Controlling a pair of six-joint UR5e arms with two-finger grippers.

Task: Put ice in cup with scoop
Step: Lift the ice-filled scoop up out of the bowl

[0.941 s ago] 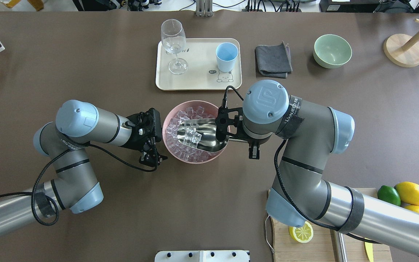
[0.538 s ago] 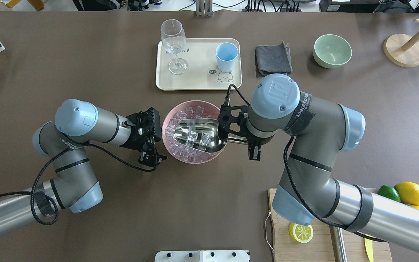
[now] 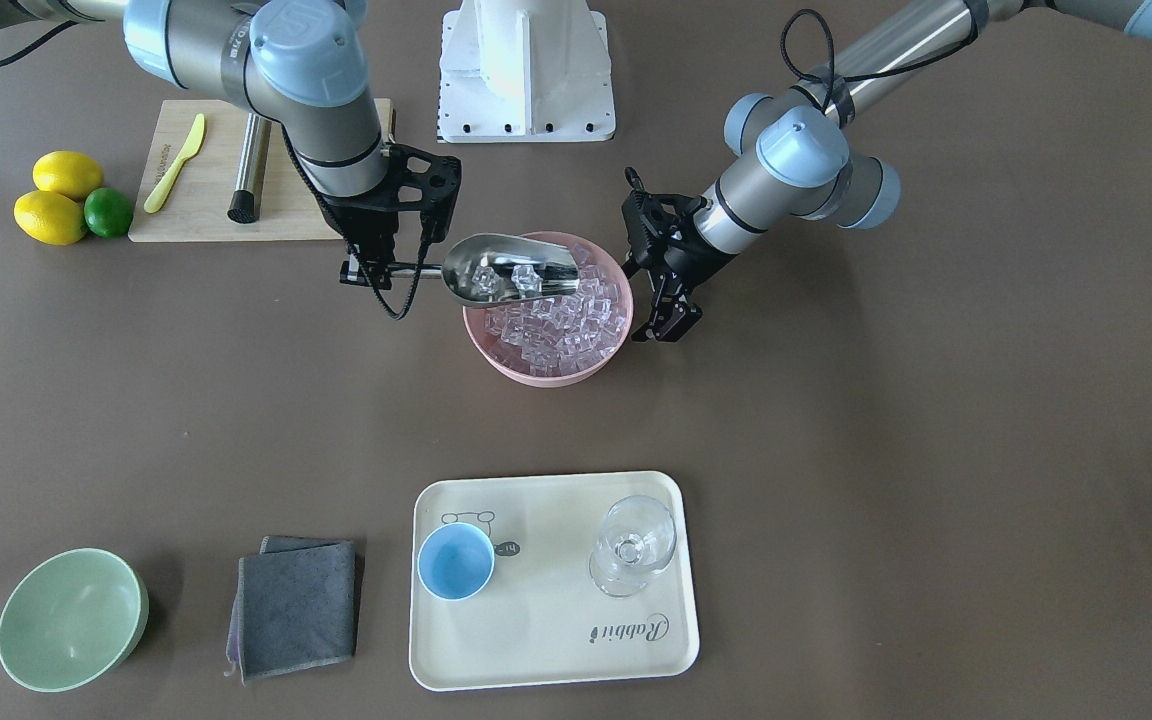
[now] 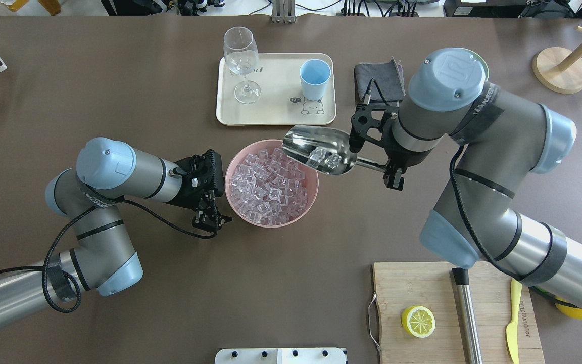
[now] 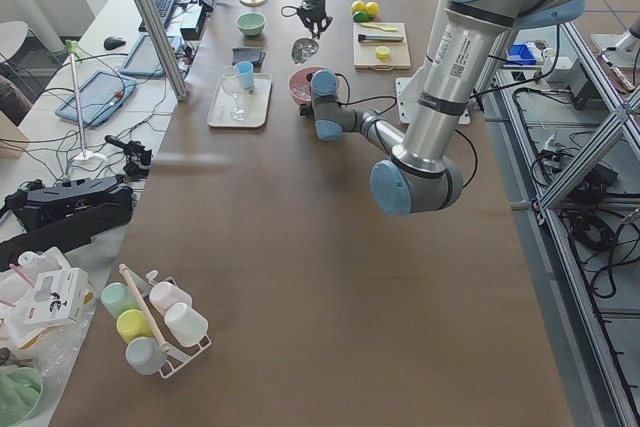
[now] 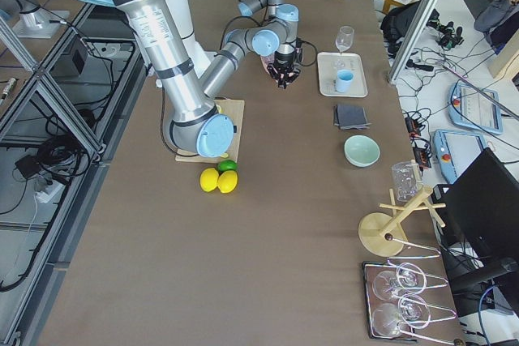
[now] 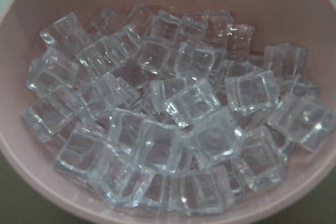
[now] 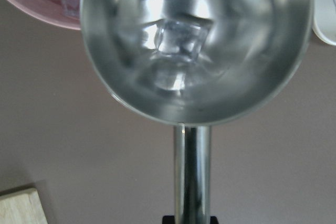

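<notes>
The shiny metal scoop (image 4: 319,146) hangs in the air just past the far right rim of the pink bowl (image 4: 231,202), with a few ice cubes (image 4: 324,158) in its trough. My right gripper (image 4: 391,176) is shut on the scoop's handle. The right wrist view shows the scoop (image 8: 194,77) with ice (image 8: 178,43) inside. More ice (image 4: 270,187) fills the bowl and shows in the left wrist view (image 7: 194,103). The light-blue cup (image 4: 314,79) stands upright on the cream tray (image 4: 271,114), beyond the scoop. My left gripper (image 4: 212,220) is open and empty beside the bowl's left rim.
A clear stemmed glass (image 4: 241,58) stands on the tray's left part. A grey cloth (image 4: 377,76) lies right of the tray. A pale green bowl (image 3: 71,620) sits beyond it. A cutting board (image 4: 422,288) holds a lemon half (image 4: 418,321), a steel cylinder (image 4: 468,313) and a yellow knife (image 4: 512,323).
My right arm lifted the scoop with ice out of the pink bowl and carried it up and to the far right, toward the tray. The left arm has not moved.
</notes>
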